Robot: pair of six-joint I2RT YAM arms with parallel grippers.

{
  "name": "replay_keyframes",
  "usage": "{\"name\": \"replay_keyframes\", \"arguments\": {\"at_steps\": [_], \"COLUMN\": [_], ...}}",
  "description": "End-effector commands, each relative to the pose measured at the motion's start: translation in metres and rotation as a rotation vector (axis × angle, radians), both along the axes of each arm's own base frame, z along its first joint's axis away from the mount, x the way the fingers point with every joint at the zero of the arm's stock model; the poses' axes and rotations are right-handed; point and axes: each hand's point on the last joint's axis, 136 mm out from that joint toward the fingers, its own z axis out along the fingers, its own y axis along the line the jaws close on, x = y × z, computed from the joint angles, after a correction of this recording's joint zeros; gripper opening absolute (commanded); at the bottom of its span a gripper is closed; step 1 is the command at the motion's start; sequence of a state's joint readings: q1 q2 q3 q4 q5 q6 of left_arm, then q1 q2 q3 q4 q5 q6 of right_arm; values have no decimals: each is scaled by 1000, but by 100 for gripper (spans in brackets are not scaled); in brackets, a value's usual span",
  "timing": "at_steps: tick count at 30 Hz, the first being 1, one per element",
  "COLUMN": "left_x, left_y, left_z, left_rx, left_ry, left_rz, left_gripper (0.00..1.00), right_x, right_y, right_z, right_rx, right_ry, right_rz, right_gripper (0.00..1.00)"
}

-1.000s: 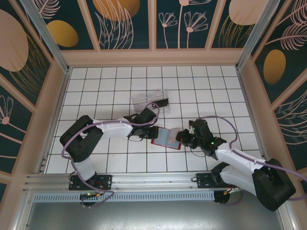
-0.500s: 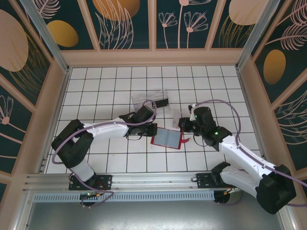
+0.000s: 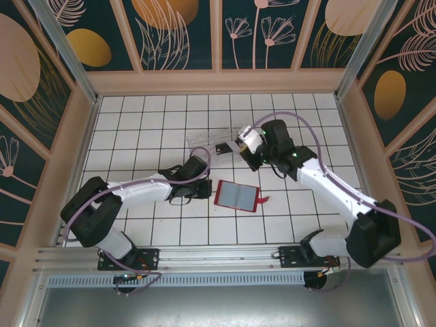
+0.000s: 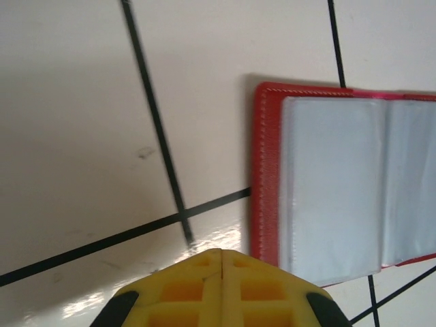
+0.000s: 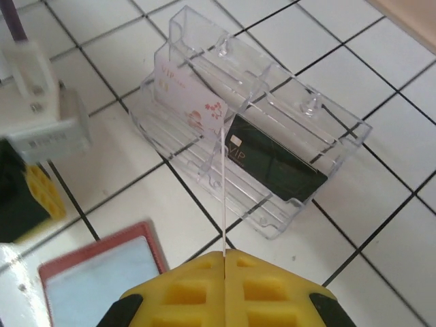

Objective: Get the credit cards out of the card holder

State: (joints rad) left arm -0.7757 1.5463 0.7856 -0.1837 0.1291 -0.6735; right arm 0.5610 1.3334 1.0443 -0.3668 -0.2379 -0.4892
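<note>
The card holder (image 3: 237,196) lies open on the tiles, red-rimmed and grey-blue inside (image 4: 340,191), with its tab (image 3: 264,200) at the right. My left gripper (image 3: 206,189) is shut and holds nothing, its tips (image 4: 222,253) just off the holder's left edge. My right gripper (image 3: 243,148) is shut (image 5: 224,253) on a thin white card (image 5: 223,197) seen edge-on. The card's far end reaches over the clear tray (image 5: 204,41). A dark credit card (image 5: 276,167) lies in that tray.
The clear tray (image 3: 204,138) sits just behind the card holder, left of my right gripper. My left arm's wrist (image 5: 41,136) is close at the left in the right wrist view. Wooden walls (image 3: 82,136) border the tiled floor on three sides.
My right arm has lifted away from the holder's right side and swung back to the tray, carrying the white card. My left gripper has slid a little left, off the holder's edge.
</note>
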Motion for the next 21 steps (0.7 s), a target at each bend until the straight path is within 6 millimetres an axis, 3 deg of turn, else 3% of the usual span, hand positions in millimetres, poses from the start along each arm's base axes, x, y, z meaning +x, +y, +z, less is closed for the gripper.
{"name": "replay_keyframes", "arguments": {"at_steps": [1, 9, 21], "left_x": [9, 14, 3], "left_y": [14, 60, 82], "left_z": [11, -1, -6], "left_rx": [-16, -54, -75], "left_ry": [-42, 1, 7], "left_rz": [43, 180, 256], "left_gripper": [0, 0, 0], "right_x": [-5, 15, 37], "right_y": [10, 46, 93], "right_z": [-4, -17, -38], "right_rx": [-168, -315, -493], "right_ry": [-55, -60, -79], "right_rz": [219, 414, 628], "right_gripper": [0, 0, 0]}}
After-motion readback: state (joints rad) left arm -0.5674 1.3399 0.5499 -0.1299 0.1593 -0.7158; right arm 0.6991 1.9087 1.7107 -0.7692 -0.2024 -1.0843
